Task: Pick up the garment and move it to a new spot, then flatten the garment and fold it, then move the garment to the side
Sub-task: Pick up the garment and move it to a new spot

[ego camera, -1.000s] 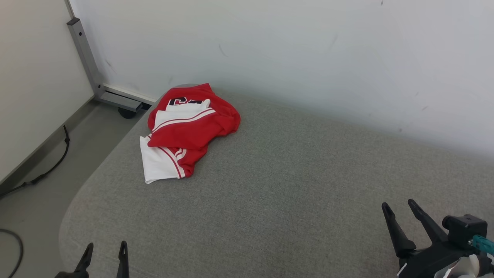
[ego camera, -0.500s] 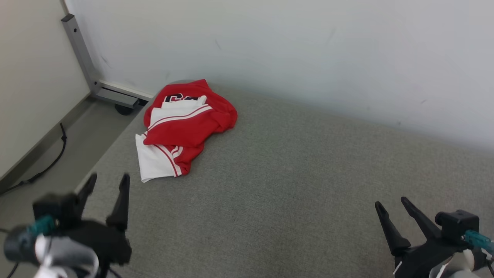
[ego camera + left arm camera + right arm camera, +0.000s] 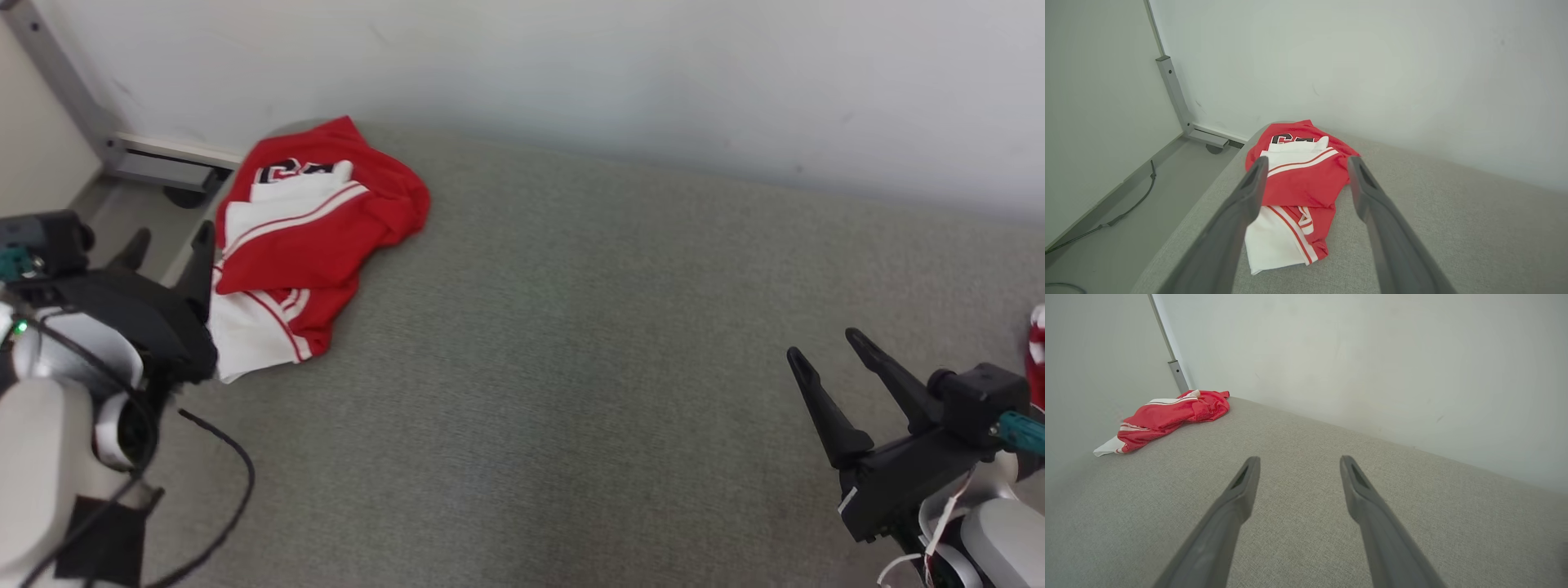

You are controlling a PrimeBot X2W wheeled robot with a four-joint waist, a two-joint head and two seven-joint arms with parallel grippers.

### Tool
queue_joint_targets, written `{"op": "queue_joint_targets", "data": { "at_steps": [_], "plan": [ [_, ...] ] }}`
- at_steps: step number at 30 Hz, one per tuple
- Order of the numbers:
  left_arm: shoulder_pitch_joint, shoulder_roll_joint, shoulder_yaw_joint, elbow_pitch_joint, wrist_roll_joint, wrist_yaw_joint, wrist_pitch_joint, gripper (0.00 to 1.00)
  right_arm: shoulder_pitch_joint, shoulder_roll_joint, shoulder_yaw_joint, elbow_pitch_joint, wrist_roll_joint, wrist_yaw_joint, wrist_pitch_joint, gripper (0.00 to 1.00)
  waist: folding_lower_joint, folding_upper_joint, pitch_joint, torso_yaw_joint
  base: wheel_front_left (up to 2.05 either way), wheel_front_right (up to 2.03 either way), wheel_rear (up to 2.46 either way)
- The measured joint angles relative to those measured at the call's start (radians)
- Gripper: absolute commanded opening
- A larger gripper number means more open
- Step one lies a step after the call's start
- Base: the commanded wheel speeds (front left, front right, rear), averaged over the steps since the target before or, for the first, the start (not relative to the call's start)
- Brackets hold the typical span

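- Garment (image 3: 302, 237) lies crumpled at the far left corner of the grey cloth-covered table (image 3: 571, 367), red folds on top, a white panel with red stripes poking out at the near side, dark letters at the far end
- Its far tip sits close to the wall (image 3: 571, 65), and its left side runs along the table's rounded edge
- Left gripper (image 3: 171, 235) hangs just beside the garment's left side, over that table edge, fingers pointing toward the wall
- Left jaws stand wide apart with nothing gripped; in the left wrist view the garment shows between and beyond the two fingers, and I cannot tell whether a tip touches cloth
- Right gripper (image 3: 823, 343) is down at the near right, over bare table, well apart from the garment
- Right jaws also spread wide and empty; the right wrist view has the garment far off at its upper left
- Grey post (image 3: 49, 73) rises in the corner beyond the table, its foot on the floor (image 3: 1167, 179) near the garment
- Dark cable (image 3: 1126, 204) trails along the floor by the side wall
- A scrap of red and white (image 3: 1037, 351) peeks in at the right edge of the head view, too little of it to tell what it is
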Motion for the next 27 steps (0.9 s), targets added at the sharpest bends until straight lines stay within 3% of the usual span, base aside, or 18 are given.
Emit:
{"op": "queue_joint_targets", "data": {
  "at_steps": [8,17,27],
  "plan": [
    [-0.117,0.039,0.014,0.184,-0.022,-0.017,0.077,1.00,-0.058,-0.012,0.011,-0.066,-0.022,0.006,0.028,1.00,-0.0001,0.0000,0.077,-0.084,0.00,0.00,0.00],
    [-0.195,0.120,0.034,0.323,-0.016,-0.016,0.131,1.00,-0.100,-0.042,0.009,-0.135,-0.036,0.009,0.058,1.00,-0.0001,0.0000,0.160,-0.183,0.00,0.00,0.00],
    [-0.287,0.143,0.019,0.439,0.032,0.015,0.166,1.00,-0.101,-0.089,-0.029,-0.189,-0.041,0.007,0.070,1.00,-0.0001,0.0000,0.262,-0.262,0.00,0.00,0.00]
  ]
}}
